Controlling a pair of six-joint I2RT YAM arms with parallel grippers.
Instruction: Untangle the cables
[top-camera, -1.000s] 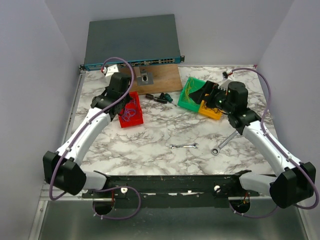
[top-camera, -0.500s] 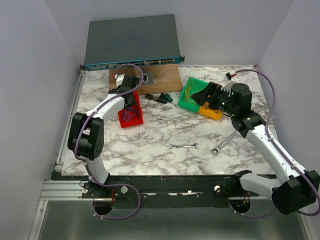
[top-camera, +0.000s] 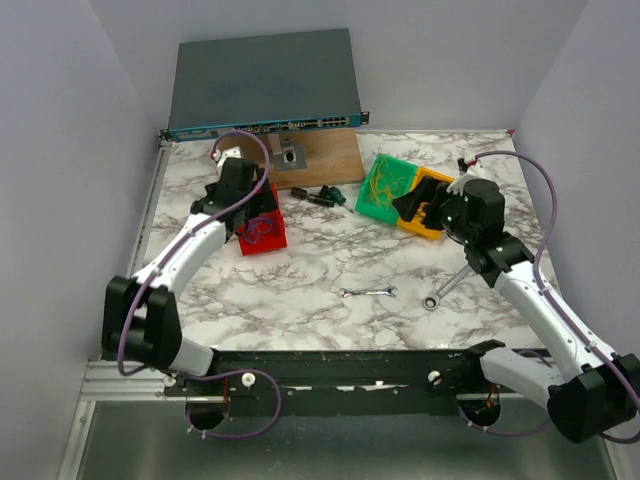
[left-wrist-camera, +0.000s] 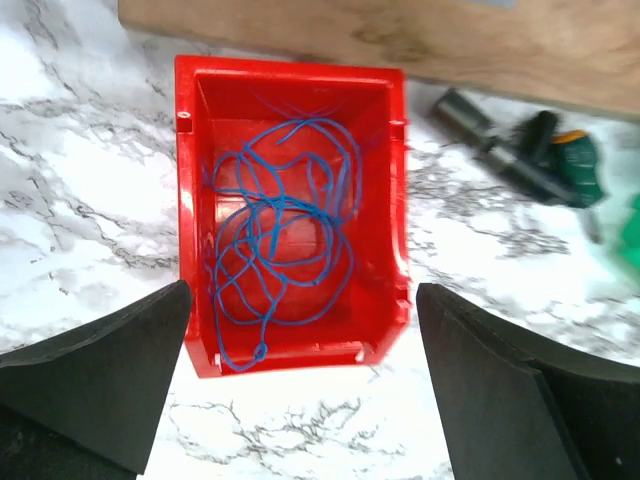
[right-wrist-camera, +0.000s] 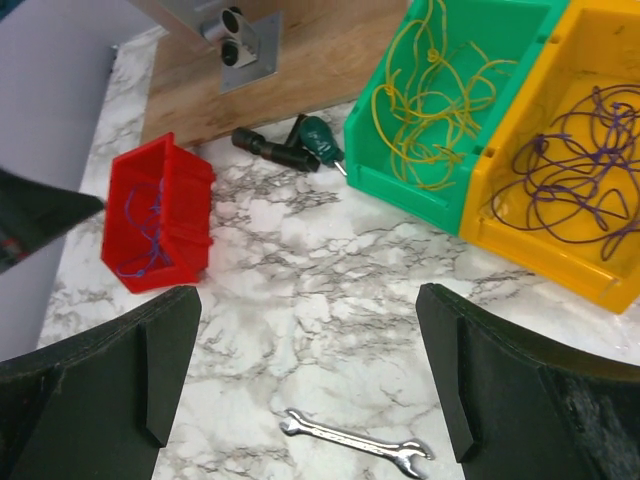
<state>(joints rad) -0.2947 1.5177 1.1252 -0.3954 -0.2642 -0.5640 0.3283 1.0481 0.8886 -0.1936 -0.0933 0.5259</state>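
Two empty grippers, fingers (left-wrist-camera: 100, 380) wide apart: left gripper (left-wrist-camera: 300, 305) over blue cable (left-wrist-camera: 280, 225) in red bin (left-wrist-camera: 396, 200), right gripper (right-wrist-camera: 310, 300) over table (right-wrist-camera: 300, 255).

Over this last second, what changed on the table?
The left hand opened above the red bin, and the blue wire now lies loose inside it. The right hand drew back off the green bin, to the right. The small wrench and the screwdriver stayed put.

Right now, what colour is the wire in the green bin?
The wire is yellow; right wrist view shows it best.
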